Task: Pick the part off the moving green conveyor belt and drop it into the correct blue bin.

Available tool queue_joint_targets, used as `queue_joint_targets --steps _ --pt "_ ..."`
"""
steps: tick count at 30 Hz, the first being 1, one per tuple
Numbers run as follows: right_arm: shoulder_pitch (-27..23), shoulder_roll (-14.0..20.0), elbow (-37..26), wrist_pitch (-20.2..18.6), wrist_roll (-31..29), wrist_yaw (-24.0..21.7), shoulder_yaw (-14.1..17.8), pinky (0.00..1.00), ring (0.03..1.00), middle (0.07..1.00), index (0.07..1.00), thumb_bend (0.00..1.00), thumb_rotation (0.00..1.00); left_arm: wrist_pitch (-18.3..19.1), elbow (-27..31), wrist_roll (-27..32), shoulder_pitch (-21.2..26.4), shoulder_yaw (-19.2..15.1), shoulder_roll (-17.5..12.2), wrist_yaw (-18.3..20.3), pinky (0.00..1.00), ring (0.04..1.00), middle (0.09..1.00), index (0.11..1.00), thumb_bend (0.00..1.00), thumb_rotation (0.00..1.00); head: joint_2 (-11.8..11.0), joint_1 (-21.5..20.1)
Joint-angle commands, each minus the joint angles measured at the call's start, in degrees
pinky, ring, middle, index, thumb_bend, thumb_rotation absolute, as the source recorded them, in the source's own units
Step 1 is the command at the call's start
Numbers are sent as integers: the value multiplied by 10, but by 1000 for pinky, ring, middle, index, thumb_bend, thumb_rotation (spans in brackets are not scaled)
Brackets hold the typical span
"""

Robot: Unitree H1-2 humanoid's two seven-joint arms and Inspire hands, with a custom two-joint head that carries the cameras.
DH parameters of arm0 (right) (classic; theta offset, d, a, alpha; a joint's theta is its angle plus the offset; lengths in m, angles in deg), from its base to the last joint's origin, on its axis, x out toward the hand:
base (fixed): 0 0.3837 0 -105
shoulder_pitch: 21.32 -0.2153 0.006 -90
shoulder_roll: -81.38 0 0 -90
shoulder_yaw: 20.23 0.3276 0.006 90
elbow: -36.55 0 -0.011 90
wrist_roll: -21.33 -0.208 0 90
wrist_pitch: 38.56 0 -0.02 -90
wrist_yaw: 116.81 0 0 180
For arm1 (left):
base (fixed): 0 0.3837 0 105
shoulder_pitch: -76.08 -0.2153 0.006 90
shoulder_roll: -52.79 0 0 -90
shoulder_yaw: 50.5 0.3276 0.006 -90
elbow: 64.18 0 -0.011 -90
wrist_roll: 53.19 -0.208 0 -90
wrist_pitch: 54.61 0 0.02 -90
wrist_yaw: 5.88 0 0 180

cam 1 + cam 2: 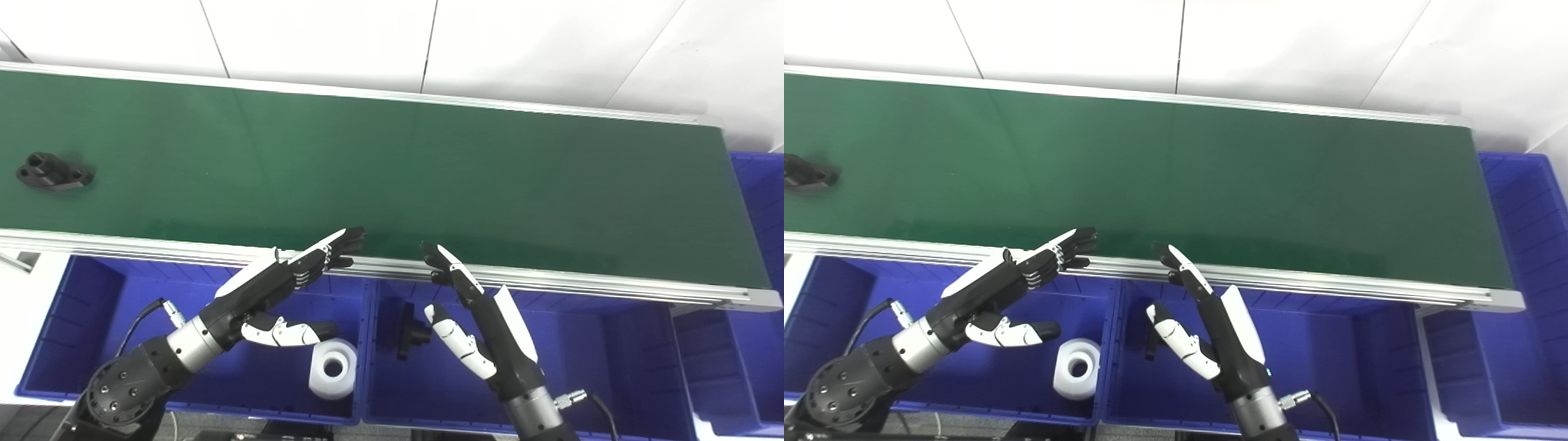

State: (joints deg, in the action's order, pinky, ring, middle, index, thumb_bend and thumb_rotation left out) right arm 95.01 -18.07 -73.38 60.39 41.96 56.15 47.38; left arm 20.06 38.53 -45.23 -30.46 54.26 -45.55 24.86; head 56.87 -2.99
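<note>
A black bracket-shaped part (54, 173) lies on the green conveyor belt (392, 177) at its far left; in the right eye view it shows only at the left edge (805, 173). My left hand (278, 285) is open and empty, held over the left blue bin (67, 306), its fingertips at the belt's near rail. My right hand (471, 312) is open and empty over the middle blue bin (600, 361), fingers pointing up toward the rail. Both hands are far from the part.
A white cylindrical part (332, 368) lies in the left bin. A black part (411, 331) lies in the middle bin, next to my right hand. Another blue bin (762, 257) stands past the belt's right end. A white wall runs behind the belt.
</note>
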Motion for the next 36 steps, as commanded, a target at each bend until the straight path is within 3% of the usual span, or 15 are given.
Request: queue_joint_targets --steps 1,3,6,7,8,9,13,21,32,36 --pt "3 -5 -13 14 -6 5 -3 838 902 930 916 405 914 -7 16 7 -1 -3 -5 -1 928 973 1000 987 396 463 -4 6" --pt "7 -3 -9 17 -10 5 -2 838 902 930 915 409 906 -15 11 2 -4 -1 -4 -1 930 975 1000 988 397 468 -32 34" --pt "18 8 11 43 -15 9 -2 851 912 937 926 404 912 -44 -16 0 -12 6 6 1 935 976 998 985 401 445 -99 55" --pt "22 12 22 56 -19 12 -1 849 912 935 926 404 906 -56 -29 -5 -15 10 11 0 935 973 996 982 415 451 -134 78" --pt "26 14 28 64 -21 15 0 847 910 934 927 409 894 -62 -34 -18 -17 13 12 -3 935 971 994 981 426 457 -134 78" --pt "29 16 35 72 -23 19 1 841 907 933 924 401 875 -66 -38 -35 -19 16 15 -7 932 971 995 980 432 476 -159 101" --pt "36 21 51 94 -22 31 8 813 895 925 905 328 773 -76 -44 -67 -19 25 28 -16 901 955 985 961 446 461 -188 130" --pt "37 26 58 97 -26 30 14 803 887 922 897 302 777 -79 -48 -66 -9 26 33 -17 870 940 973 943 472 320 -186 127" --pt "23 29 46 91 -37 30 28 817 895 924 899 307 725 -84 -58 -67 0 28 33 -18 878 941 973 945 477 282 -189 120" --pt "4 24 25 81 -38 29 39 801 881 912 891 345 768 -82 -59 -68 0 27 33 -19 869 935 969 945 491 324 -190 116"
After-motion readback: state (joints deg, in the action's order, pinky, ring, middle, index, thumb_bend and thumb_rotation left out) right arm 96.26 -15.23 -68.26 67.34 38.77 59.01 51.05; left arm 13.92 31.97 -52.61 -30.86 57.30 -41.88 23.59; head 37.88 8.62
